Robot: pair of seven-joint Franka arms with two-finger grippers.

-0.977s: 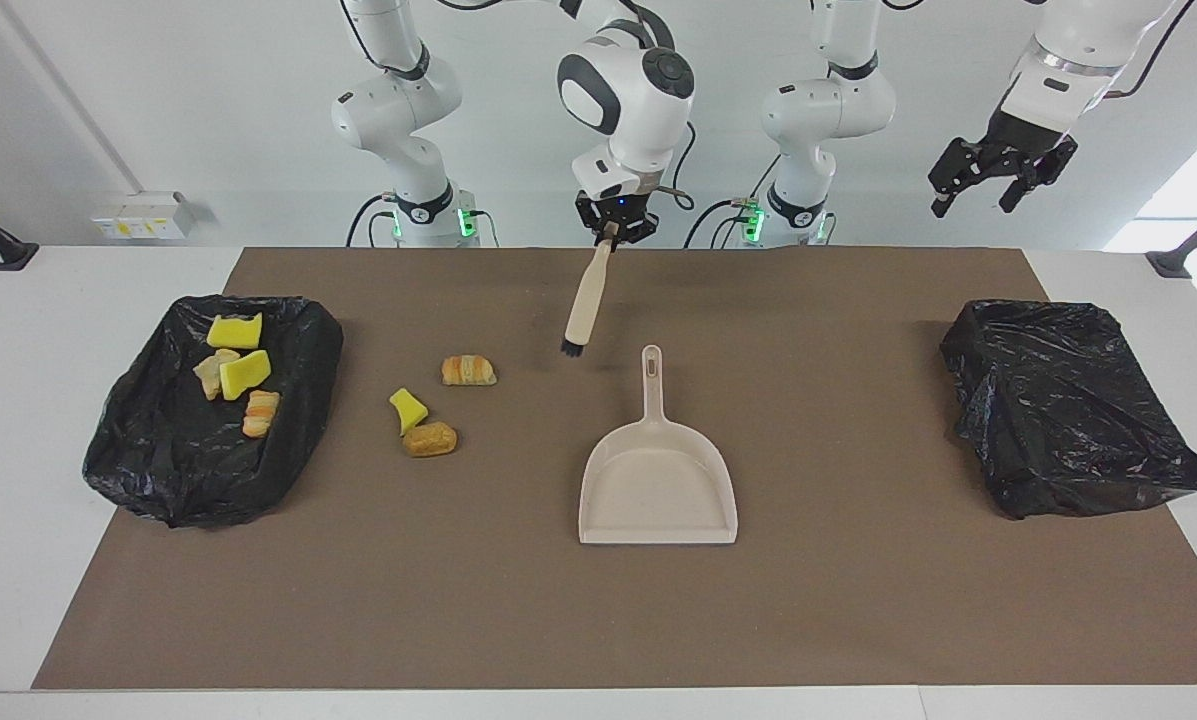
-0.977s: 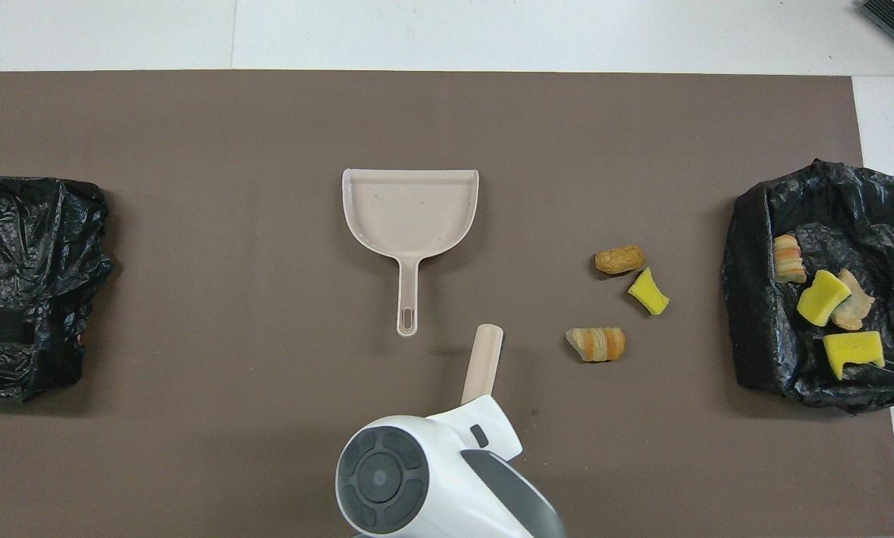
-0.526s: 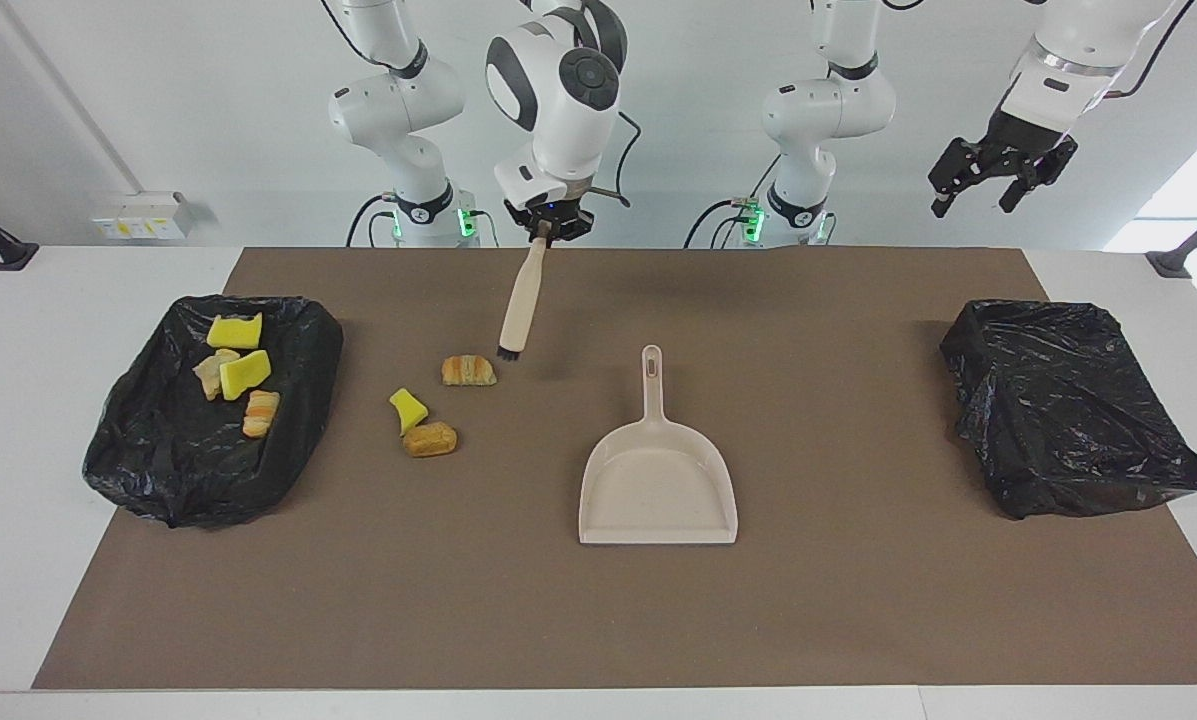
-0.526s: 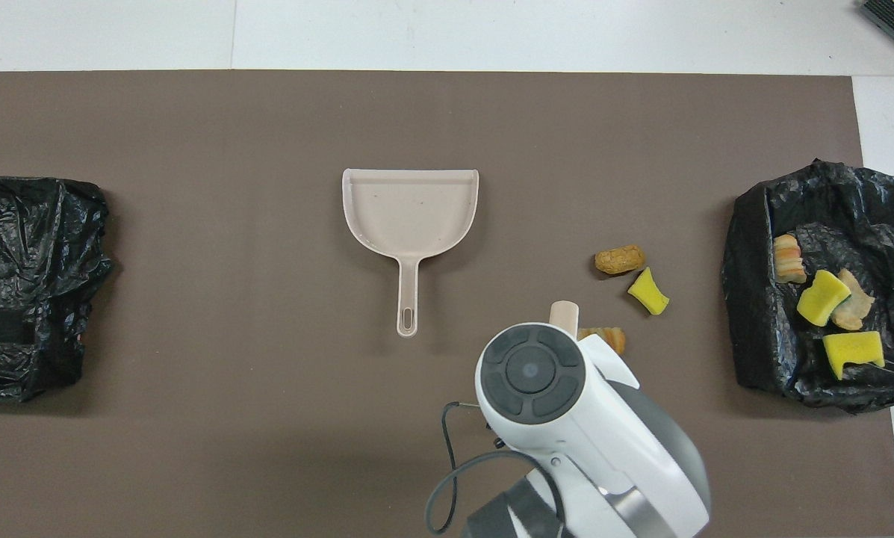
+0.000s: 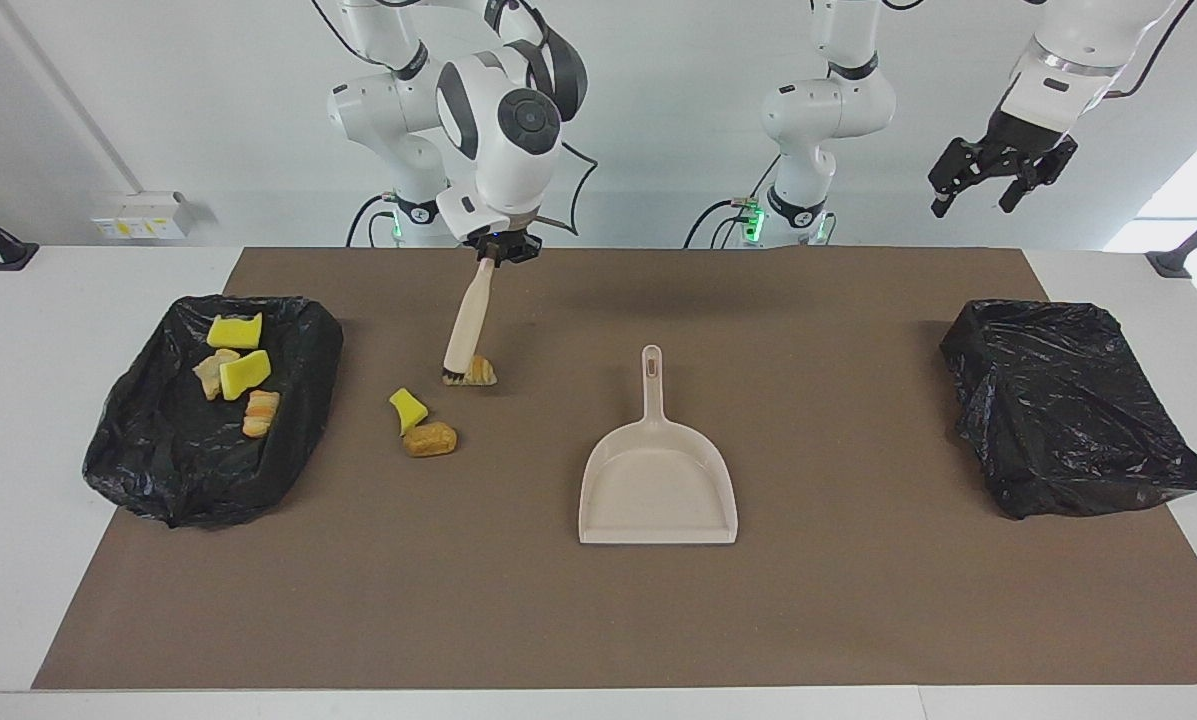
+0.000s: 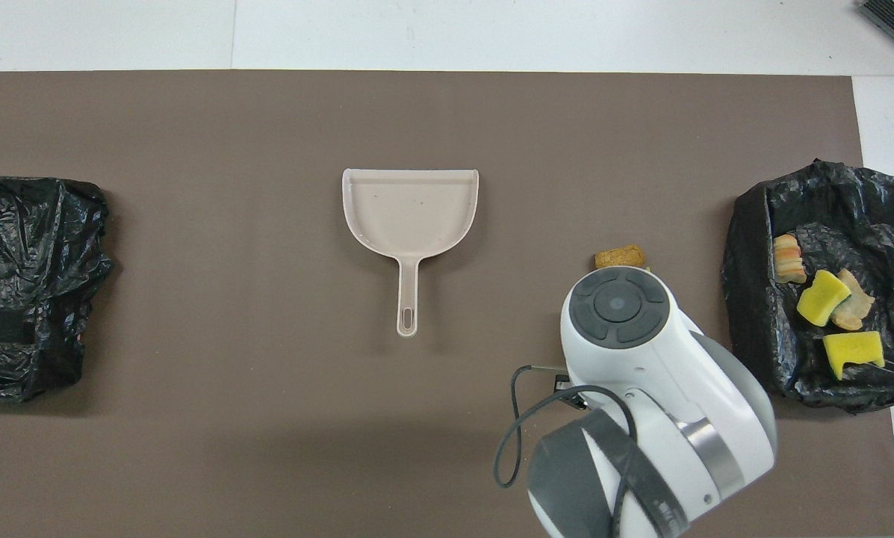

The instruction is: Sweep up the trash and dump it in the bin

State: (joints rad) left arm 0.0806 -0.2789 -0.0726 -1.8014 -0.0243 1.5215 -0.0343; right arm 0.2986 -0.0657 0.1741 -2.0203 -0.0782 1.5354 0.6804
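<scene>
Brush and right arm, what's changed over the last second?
The right pincer, shut on the brush throughout, swung it from near the dustpan handle toward the right arm's end; its bristles now hang above the striped bread piece. Dustpan, the other trash, both bins and the raised, open left pincer stayed put.

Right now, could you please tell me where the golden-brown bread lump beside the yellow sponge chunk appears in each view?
Facing view: golden-brown bread lump lies on the mat between dustpan and open bin.
Overhead view: golden-brown bread lump peeks out above the right arm's wrist.
Shared landmark: the dustpan.
</scene>
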